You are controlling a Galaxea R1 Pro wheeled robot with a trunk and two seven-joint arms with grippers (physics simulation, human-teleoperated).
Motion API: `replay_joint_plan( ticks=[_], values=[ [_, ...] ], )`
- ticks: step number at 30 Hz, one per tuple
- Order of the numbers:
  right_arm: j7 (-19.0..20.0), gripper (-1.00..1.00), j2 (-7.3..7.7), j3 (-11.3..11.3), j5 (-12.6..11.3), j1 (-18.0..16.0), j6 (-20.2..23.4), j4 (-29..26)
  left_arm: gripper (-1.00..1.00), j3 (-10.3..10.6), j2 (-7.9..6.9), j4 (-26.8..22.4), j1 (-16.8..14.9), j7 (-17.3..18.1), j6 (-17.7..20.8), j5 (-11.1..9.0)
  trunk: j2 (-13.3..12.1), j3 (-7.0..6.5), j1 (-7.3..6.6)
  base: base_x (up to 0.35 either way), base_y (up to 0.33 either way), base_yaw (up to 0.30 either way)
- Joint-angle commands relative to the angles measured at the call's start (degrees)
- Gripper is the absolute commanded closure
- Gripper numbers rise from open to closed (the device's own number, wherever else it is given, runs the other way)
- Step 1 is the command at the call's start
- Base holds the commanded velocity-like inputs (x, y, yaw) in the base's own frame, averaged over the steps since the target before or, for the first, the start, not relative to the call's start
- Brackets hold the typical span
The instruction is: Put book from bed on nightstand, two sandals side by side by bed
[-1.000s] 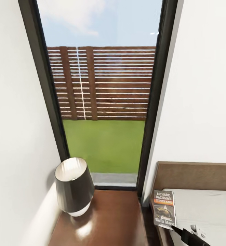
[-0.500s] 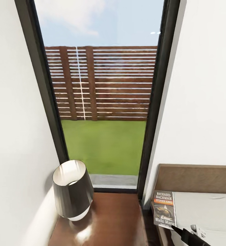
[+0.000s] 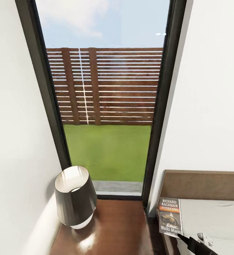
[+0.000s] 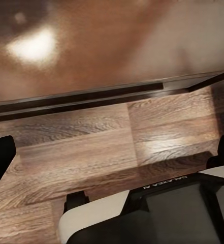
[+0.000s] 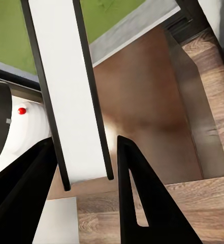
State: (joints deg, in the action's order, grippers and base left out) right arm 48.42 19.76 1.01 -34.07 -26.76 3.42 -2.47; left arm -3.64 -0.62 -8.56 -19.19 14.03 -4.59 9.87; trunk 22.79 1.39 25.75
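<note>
My right gripper [image 3: 180, 235] is shut on the lower edge of the book [image 3: 170, 216], a dark grey paperback with "RICHARD BACHMAN" lettering, held in the air at the left edge of the bed [image 3: 216, 216]. In the right wrist view the book [image 5: 66, 76] shows edge-on between the black fingers of the right gripper [image 5: 85, 143], and the glossy brown nightstand [image 5: 142, 101] lies beyond it. The nightstand [image 3: 120, 226] stands left of the bed under the window. My left gripper [image 4: 112, 152] is open over the plank floor. The sandals are out of view.
A lamp [image 3: 75, 196] with a dark shade takes up the left part of the nightstand; its white base [image 5: 15, 132] is near the book. A tall dark-framed window [image 3: 106, 106] and white walls close in behind. The brown headboard [image 3: 201, 184] rises at the right.
The head camera shifted slightly one second ago, so the lamp and headboard sit a little lower in the picture. The book and right gripper keep their place; nothing has moved in the last half second.
</note>
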Motion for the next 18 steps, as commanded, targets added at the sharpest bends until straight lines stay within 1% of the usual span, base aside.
replay_joint_plan(
  ticks=[1,5,7,8,9,10,11,12,14,16,17,18],
  values=[
    [0.2,1.0,0.01,0.1,-0.2,-0.1,0.4,0.0,-1.0,-0.4,-0.01,0.0,-0.1,0.2,-0.2,0.6,0.1,0.13,0.04,0.0,0.0,0.0],
    [0.3,1.0,0.01,0.1,-0.2,-0.1,0.4,0.0,-1.0,-0.6,-0.07,-0.2,-0.1,0.5,-0.2,0.5,0.1,0.13,0.04,0.0,0.0,0.0],
    [0.3,1.0,0.01,0.1,-0.2,-0.1,0.4,0.0,-1.0,-0.6,-0.14,-0.8,-0.1,1.4,-0.2,0.4,0.1,0.13,0.04,0.0,0.0,0.0],
    [0.3,1.0,0.01,0.1,-0.2,-0.1,0.4,0.0,-1.0,-0.7,-1.92,-6.2,-0.1,13.8,0.6,-0.3,0.1,0.13,0.04,0.0,0.0,0.0],
    [0.3,1.0,0.01,0.1,-0.2,-0.1,0.4,0.0,-1.0,-0.7,-2.33,-7.5,-0.1,17.8,1.4,-1.1,0.1,0.13,0.04,0.0,0.0,0.0],
    [0.3,1.0,0.01,0.1,-0.2,-0.1,0.4,0.0,-1.0,-0.7,-2.5,-8.2,-0.1,19.8,2.0,-1.7,0.1,0.13,0.04,0.0,0.0,0.0],
    [0.3,1.0,0.01,0.1,-0.2,-0.1,0.4,0.0,-1.0,-0.7,-2.73,-9.6,-0.2,23.5,3.5,-3.0,0.1,0.13,0.04,0.0,0.0,0.0],
    [0.3,1.0,0.01,0.1,-0.2,-0.1,0.4,0.0,-1.0,-0.7,-2.85,-10.3,-0.2,25.2,4.5,-3.8,0.1,0.13,0.04,0.0,0.0,0.0],
    [0.3,1.0,0.01,0.1,-0.2,-0.1,0.4,0.0,-1.0,-0.8,-3.72,-13.7,-0.4,31.0,9.0,-7.1,0.1,0.13,0.04,0.0,0.0,0.0],
    [0.3,1.0,0.01,0.1,-0.2,-0.1,0.4,0.0,-1.0,-0.8,-4.07,-15.7,-0.5,33.4,11.4,-8.7,0.1,0.13,0.04,0.0,0.0,0.0],
    [0.3,1.0,0.01,0.1,-0.2,-0.1,0.4,0.0,-1.0,-0.8,-4.4,-18.7,-0.6,37.1,15.1,-11.1,0.1,0.13,0.04,0.0,0.0,0.0],
    [0.3,1.0,0.01,0.1,-0.2,-0.1,0.4,0.0,-1.0,-0.8,-4.52,-20.5,-0.7,39.8,17.5,-12.5,0.1,0.13,0.04,0.0,0.0,0.0]
  ],
)
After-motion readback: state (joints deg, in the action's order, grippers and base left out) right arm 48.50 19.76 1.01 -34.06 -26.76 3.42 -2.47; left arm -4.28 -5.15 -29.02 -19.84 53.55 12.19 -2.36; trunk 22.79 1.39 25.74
